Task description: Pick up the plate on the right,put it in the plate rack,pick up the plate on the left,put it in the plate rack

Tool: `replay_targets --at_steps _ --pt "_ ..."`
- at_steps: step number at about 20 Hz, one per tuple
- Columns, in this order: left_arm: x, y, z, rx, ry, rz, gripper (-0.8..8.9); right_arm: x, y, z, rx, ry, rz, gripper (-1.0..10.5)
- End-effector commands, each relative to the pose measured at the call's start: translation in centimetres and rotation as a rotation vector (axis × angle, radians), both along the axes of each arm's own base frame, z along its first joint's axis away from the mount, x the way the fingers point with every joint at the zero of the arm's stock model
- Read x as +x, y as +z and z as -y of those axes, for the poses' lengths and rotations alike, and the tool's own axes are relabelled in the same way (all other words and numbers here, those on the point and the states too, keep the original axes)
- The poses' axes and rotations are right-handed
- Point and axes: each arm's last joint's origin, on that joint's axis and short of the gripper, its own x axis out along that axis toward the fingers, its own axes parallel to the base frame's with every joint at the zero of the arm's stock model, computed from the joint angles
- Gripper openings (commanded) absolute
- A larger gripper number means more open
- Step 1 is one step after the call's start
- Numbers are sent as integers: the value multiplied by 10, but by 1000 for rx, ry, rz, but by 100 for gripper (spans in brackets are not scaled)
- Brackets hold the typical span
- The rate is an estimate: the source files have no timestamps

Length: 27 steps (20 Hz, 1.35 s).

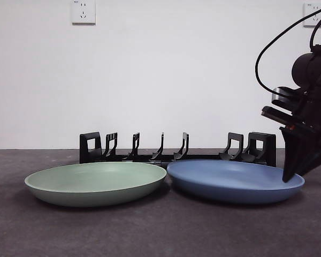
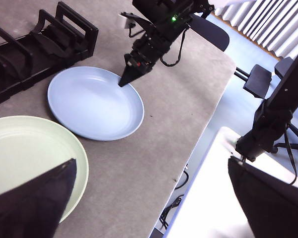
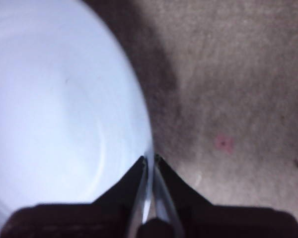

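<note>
The blue plate (image 1: pixel 230 179) (image 2: pixel 89 104) (image 3: pixel 54 109) lies flat on the table on the right. A pale green plate (image 1: pixel 96 182) (image 2: pixel 25 153) lies to its left, their rims almost touching. Behind both runs the black plate rack (image 1: pixel 176 155) (image 2: pixel 35 49), with nothing in its prongs. My right gripper (image 1: pixel 289 174) (image 2: pixel 123 82) (image 3: pixel 150 158) comes down at the blue plate's right rim and is shut on that rim, one jaw inside and one outside. Above the green plate's near side, my left gripper (image 2: pixel 151 163) hangs open and holds nothing.
The grey table's edge (image 2: pixel 188 148) runs close to the blue plate on the right arm's side; dark chairs (image 2: pixel 260 79) stand beyond it. A white wall with a socket (image 1: pixel 83 12) rises behind the rack. The right arm's cable (image 1: pixel 267 48) loops above it.
</note>
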Motion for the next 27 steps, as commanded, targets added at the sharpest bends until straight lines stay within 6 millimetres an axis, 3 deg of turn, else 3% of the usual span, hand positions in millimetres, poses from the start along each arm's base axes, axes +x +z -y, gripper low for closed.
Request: replay_targets --at_steps 1,4,6,12,17,22,27 --pt "1 0 4 14 -37 24 597 1 -7 1 -57 -11 -15 -16" --pt "2 -2 11 33 -103 46 597 0 1 3 -55 -16 7 -16" --pt "2 -5 18 49 -158 64 597 -5 17 4 -54 -13 37 -16" --pt "9 -15 46 144 -328 173 597 -25 109 8 -54 23 159 -16" --pt "11 -20 81 309 -427 442 597 -46 174 8 -30 40 209 -16" --pt "3 -18 114 647 -372 873 597 -57 196 7 46 68 163 -16" --pt "-1 -21 140 750 -473 1119 597 -62 195 1 121 97 106 -16"
